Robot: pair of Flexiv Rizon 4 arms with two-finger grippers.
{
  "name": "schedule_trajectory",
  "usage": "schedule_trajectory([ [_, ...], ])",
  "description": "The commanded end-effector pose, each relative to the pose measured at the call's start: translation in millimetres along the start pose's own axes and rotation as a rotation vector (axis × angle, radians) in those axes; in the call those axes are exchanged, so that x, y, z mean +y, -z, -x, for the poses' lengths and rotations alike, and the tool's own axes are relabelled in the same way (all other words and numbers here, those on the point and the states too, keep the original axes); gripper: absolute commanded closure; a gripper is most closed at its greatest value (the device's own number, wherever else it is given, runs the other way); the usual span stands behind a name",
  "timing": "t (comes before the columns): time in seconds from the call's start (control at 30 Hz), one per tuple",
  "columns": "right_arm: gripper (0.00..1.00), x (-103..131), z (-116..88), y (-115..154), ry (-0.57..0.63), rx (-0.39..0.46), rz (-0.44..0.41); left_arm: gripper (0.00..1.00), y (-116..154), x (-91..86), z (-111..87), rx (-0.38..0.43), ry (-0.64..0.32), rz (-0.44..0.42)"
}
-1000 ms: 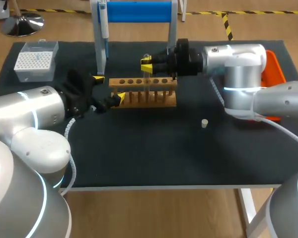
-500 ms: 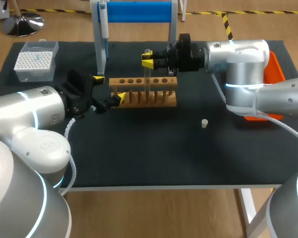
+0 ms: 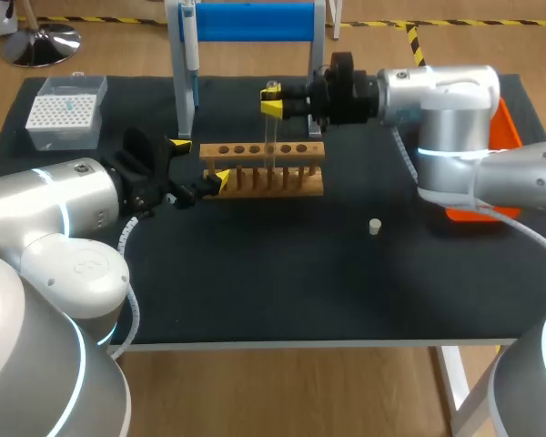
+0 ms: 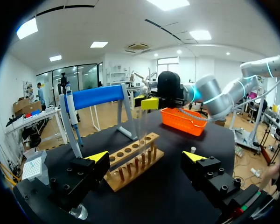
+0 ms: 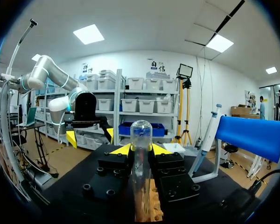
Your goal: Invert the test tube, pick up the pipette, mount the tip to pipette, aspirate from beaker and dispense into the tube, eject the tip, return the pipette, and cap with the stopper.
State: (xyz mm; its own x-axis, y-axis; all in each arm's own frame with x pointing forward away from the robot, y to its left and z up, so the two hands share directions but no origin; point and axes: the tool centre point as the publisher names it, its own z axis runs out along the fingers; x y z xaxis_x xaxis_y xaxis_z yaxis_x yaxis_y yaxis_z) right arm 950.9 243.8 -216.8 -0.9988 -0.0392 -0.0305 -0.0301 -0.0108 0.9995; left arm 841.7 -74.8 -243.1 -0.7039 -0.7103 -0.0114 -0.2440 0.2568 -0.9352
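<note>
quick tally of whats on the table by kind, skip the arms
test tube: 1
wooden rack: 1
pipette: 1
blue stand: 1
tip box: 1
stopper: 1
orange basket: 1
beaker: 1
total: 8

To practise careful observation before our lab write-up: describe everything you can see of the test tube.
The test tube is a clear, glass-looking cylinder that seems empty. It stands upright with its rounded closed end on top, so it is upside down. The right gripper is shut on it just below that end, a yellow fingertip on either side. Its lower part reaches down to the wooden rack; whether its open end sits inside a hole cannot be told.
</note>
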Motion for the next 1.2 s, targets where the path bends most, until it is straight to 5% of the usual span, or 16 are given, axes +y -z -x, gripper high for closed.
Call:
schedule_trajectory([
  [0.03,1.0,7.1,-5.8,2.9,0.003,-0.009,-0.007,0.0,1.6,0.4,1.2,0.007,0.001,-0.001],
  [0.37,1.0,25.5,-20.2,12.6,0.021,-0.018,-0.011,0.0,1.6,0.4,1.2,0.007,0.001,-0.001],
  [1.0,1.0,25.5,-20.2,12.6,0.021,-0.018,-0.011,0.0,1.6,0.4,1.2,0.007,0.001,-0.001],
  [1.2,1.0,32.0,-18.2,21.8,-0.26,-0.013,-0.121,0.0,1.6,0.4,1.2,0.007,0.001,-0.001],
])
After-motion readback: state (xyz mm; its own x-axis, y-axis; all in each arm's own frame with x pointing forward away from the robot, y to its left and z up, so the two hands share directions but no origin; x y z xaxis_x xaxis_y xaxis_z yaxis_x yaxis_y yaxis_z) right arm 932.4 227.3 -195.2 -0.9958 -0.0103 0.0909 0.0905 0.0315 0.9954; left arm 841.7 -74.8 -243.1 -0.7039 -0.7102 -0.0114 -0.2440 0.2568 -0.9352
